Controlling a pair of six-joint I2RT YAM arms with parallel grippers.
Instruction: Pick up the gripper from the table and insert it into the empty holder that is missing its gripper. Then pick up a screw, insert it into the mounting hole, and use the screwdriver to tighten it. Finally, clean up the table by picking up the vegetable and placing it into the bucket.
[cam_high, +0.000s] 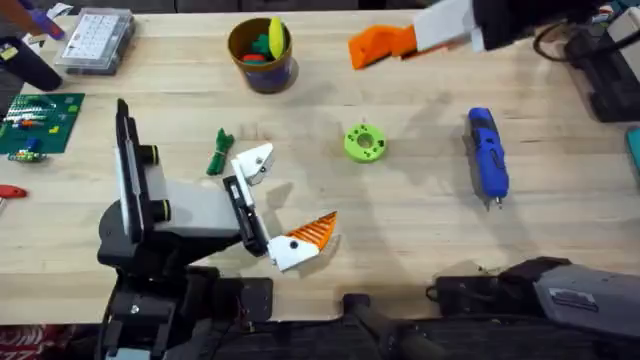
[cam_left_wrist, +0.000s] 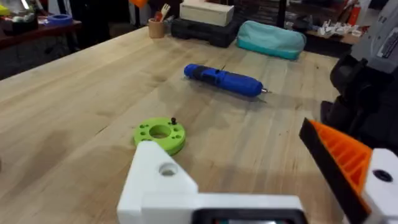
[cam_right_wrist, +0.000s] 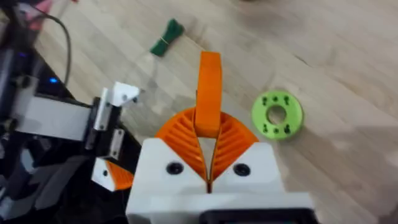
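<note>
We find the right gripper (cam_right_wrist: 208, 146) pinching the orange fingertip (cam_right_wrist: 209, 93) at its base, raised over the far table. It looks light, flexible and grippy. The left gripper (cam_high: 290, 200) rests spread, its bare holder (cam_high: 255, 160) awaiting it.

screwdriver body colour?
Blue, on the screwdriver; clearest in the overhead view.

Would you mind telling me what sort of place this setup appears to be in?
Probably a robotics workshop or lab bench: a wooden table carries a blue screwdriver, a clear parts organiser and a green circuit board, with a black tool case behind.
</note>
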